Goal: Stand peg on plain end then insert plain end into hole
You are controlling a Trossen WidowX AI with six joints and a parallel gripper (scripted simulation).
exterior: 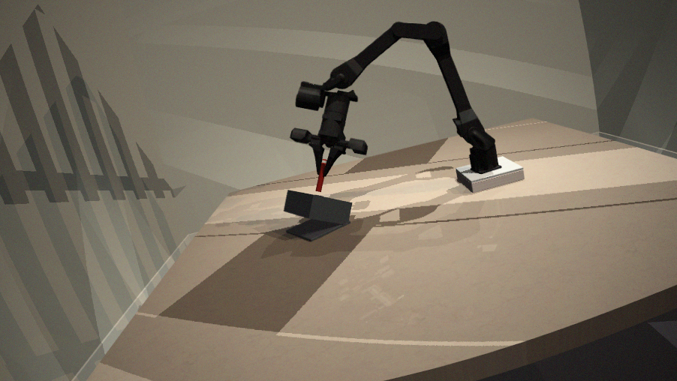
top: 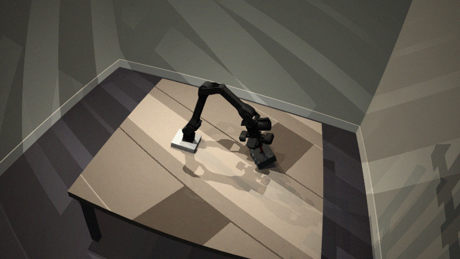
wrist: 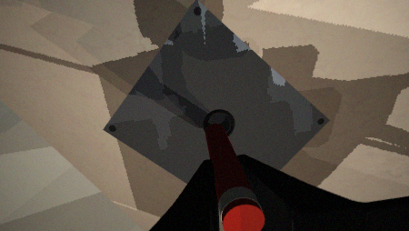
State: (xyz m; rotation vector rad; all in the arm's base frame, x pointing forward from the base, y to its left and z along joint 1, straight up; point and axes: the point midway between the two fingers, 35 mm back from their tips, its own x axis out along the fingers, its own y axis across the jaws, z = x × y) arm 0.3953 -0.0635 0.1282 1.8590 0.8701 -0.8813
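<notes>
My gripper is shut on the red peg, near its banded end. The pale band and bright red end cap are toward the wrist camera. The peg is slightly tilted, plain end down, over the dark sloped panel. In the wrist view the plain end overlaps the near-left part of the round hole. The views do not show clearly whether the end touches the rim or is just above it. The hole is hidden in the exterior view.
The panel stands on a flat dark foot on the table. The arm's white base block is at the other side. Shadows of the arm and patterned light cross the table and panel face.
</notes>
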